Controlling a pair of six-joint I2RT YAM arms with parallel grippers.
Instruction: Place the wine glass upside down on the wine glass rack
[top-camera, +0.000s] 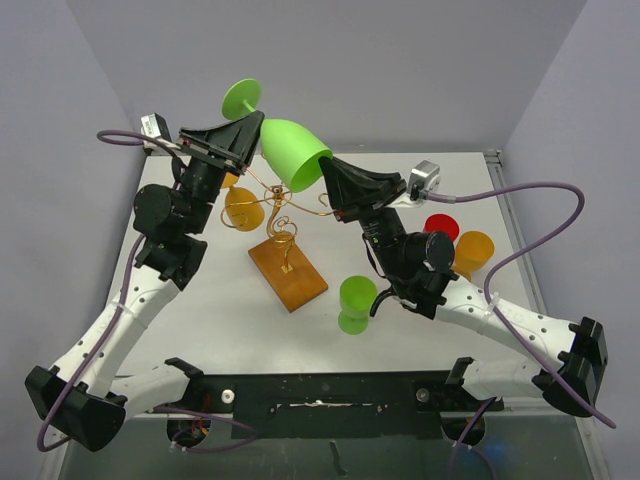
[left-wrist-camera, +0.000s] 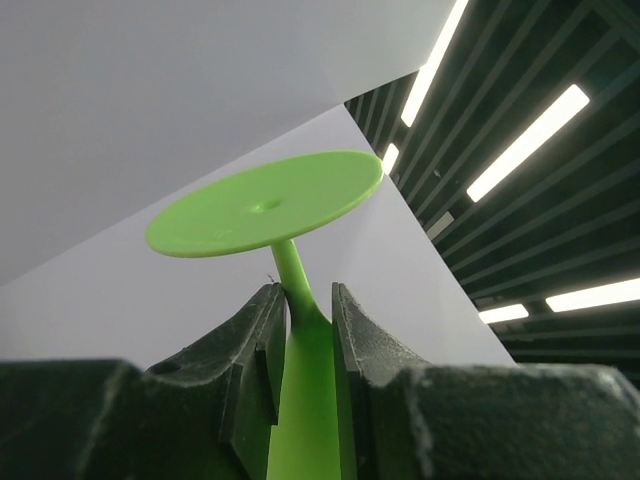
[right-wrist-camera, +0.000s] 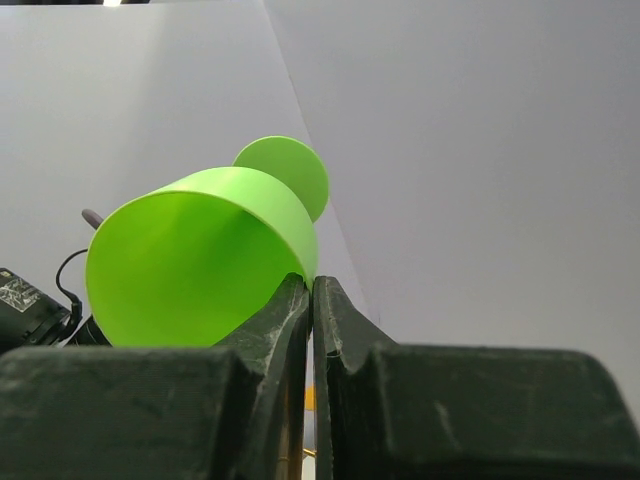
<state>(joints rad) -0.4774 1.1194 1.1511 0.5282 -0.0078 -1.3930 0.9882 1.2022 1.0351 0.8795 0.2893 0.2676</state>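
A green wine glass (top-camera: 290, 150) is held in the air above the rack, tilted, with its foot pointing to the back left and its bowl opening to the front right. My left gripper (top-camera: 250, 135) is shut on its stem; the stem (left-wrist-camera: 298, 300) and round foot show in the left wrist view between my fingers (left-wrist-camera: 303, 310). My right gripper (top-camera: 325, 170) is shut on the rim of the bowl (right-wrist-camera: 200, 250), pinching the wall at my fingertips (right-wrist-camera: 312, 290). The gold wire wine glass rack (top-camera: 283, 232) stands below on its brown wooden base (top-camera: 290, 275).
An orange glass (top-camera: 243, 208) hangs at the rack's left side. A second green glass (top-camera: 356, 303) stands on the table right of the base. A red cup (top-camera: 441, 227) and an orange cup (top-camera: 474, 250) sit behind my right arm.
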